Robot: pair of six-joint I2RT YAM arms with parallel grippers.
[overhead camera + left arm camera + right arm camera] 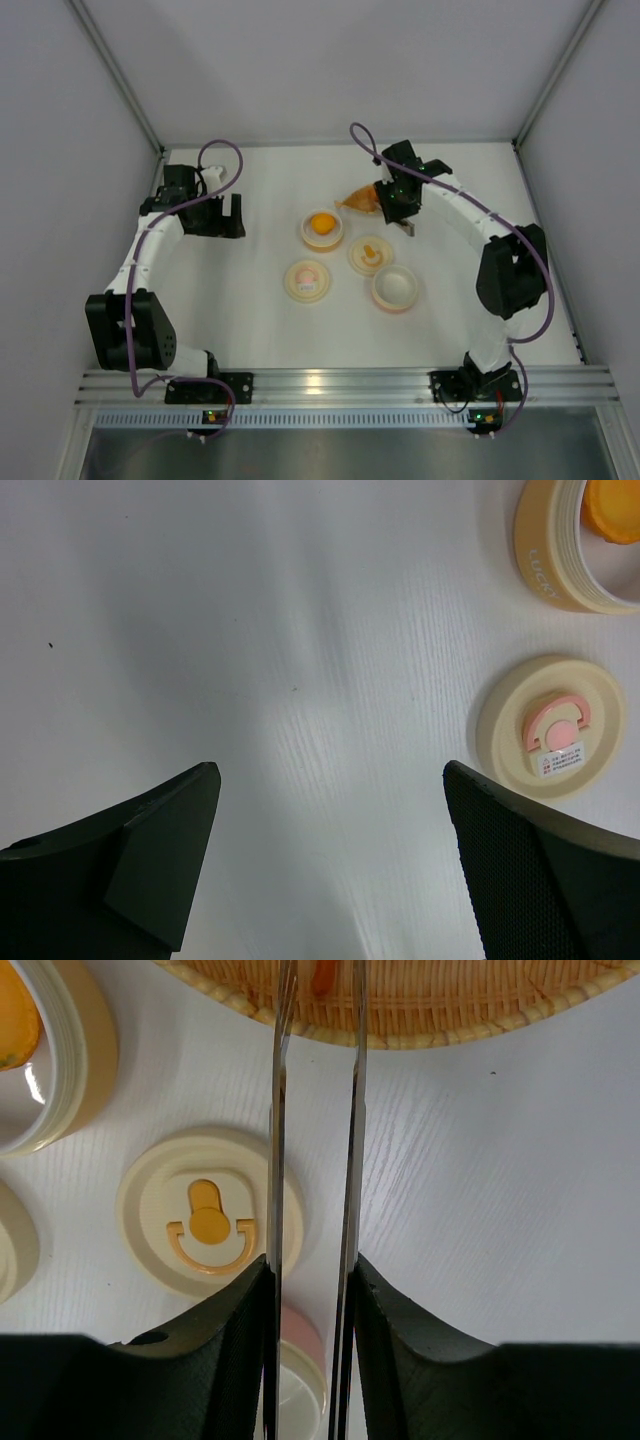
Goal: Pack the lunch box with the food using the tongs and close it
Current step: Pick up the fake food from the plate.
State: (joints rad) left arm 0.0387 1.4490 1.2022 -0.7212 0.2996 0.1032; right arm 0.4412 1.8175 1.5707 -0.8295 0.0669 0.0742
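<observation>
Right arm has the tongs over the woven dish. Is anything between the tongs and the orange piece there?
Nothing visible does. The tongs, held in the right gripper, reach over the woven dish, and the orange food piece lies between their two arms with nothing else in the gap. Their tips are out of frame.

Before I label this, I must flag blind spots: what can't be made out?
- Tips of the tongs: right wrist view, past the top edge.
- Most of the pink-rimmed bowl: right wrist view, behind the right gripper.
- Part of the yellow-orange food: left wrist view, cropped by the corner.
</observation>
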